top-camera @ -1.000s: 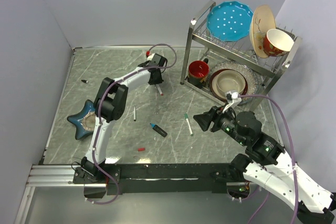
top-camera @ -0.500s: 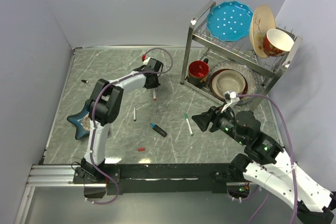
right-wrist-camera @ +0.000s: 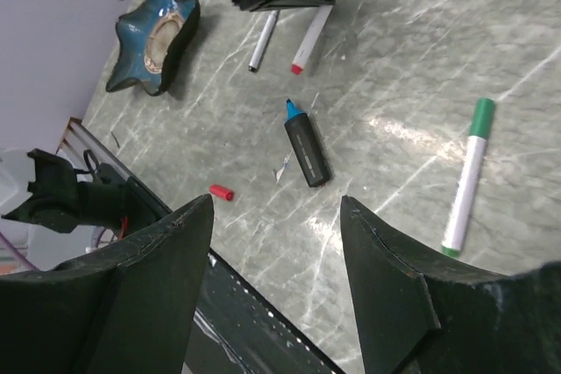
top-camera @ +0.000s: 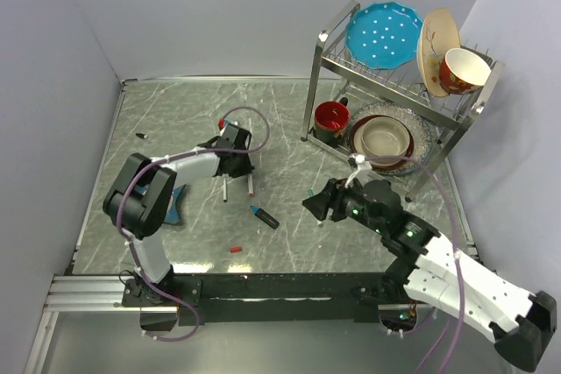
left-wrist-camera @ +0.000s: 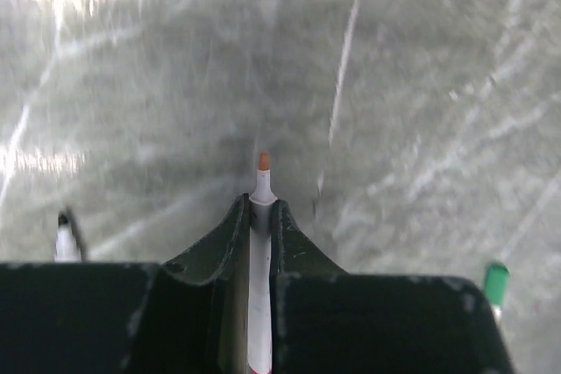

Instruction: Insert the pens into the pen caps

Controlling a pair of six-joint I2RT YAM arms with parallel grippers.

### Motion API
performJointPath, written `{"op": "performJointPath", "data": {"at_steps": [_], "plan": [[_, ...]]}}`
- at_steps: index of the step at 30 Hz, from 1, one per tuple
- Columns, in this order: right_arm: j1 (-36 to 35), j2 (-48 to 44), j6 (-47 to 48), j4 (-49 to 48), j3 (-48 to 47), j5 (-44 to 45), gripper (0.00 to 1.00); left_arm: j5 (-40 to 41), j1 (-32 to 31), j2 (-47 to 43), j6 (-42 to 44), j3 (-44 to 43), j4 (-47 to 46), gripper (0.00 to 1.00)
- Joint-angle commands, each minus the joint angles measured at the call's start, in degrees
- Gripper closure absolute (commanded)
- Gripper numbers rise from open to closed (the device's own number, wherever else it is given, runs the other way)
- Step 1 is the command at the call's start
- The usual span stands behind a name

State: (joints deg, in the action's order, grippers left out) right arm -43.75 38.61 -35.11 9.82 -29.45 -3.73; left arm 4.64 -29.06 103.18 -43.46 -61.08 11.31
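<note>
Jaws of left gripper [left-wrist-camera: 259, 208] clench the red-tipped pen [left-wrist-camera: 262, 183] over the table [top-camera: 175, 120], right gripper [right-wrist-camera: 276, 203] gapes empty near the green pen [right-wrist-camera: 467, 177]; grasp looks done, next I bring the two grippers together.

I can read no text, label, brand or number in any view; the green marker [right-wrist-camera: 466, 177] and black-barrelled marker [right-wrist-camera: 307, 153] show no legible print.

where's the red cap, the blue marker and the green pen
red cap [right-wrist-camera: 221, 192], right wrist view, its middle
blue marker [right-wrist-camera: 308, 156], right wrist view, black barrel
green pen [right-wrist-camera: 465, 186], right wrist view, white barrel
</note>
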Motion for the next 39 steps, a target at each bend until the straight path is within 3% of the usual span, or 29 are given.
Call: {"op": "performJointPath", "data": {"at_steps": [1,9,15,29,32,35,36,37,38,39], "plan": [[-0.37,6.29,-2.32,-11.65,0.19,-2.42,0.32,-5.42,-0.12,-7.63,-2.68,4.99,-7.00,0.99],[-0.29,21.76,-6.54,-31.40,0.62,-11.03,0.31,-16.14,-0.38,-21.42,-7.24,15.01,-16.05,0.99],[-0.37,30.46,-12.42,-43.55,-0.60,-16.66,0.30,-18.79,-2.14,-32.06,-11.81,22.31,-21.50,0.99],[-1.51,38.12,-17.79,-52.62,-3.51,-22.11,0.34,-18.18,-5.31,-43.76,-15.42,27.68,-28.18,0.99],[-2.04,39.26,-19.29,-54.99,-3.42,-22.38,0.43,-18.18,-5.48,-44.90,-16.13,28.47,-29.85,0.99],[-2.83,39.44,-20.61,-57.10,-2.72,-21.59,0.73,-18.18,-5.75,-45.52,-16.30,28.82,-30.21,0.99],[-3.27,39.18,-21.04,-57.98,-2.45,-21.24,0.93,-18.44,-5.75,-45.61,-16.22,28.82,-30.29,0.99],[-3.45,38.82,-21.31,-58.34,-2.19,-20.80,1.00,-18.88,-5.83,-46.04,-16.13,28.91,-30.03,0.99],[-3.45,38.39,-21.40,-58.51,-1.67,-20.53,1.00,-19.23,-5.83,-46.31,-15.43,28.82,-29.60,0.99],[-3.62,37.42,-21.57,-58.52,-1.23,-20.10,1.00,-19.50,-5.83,-46.75,-14.90,28.21,-28.64,0.90]]}}
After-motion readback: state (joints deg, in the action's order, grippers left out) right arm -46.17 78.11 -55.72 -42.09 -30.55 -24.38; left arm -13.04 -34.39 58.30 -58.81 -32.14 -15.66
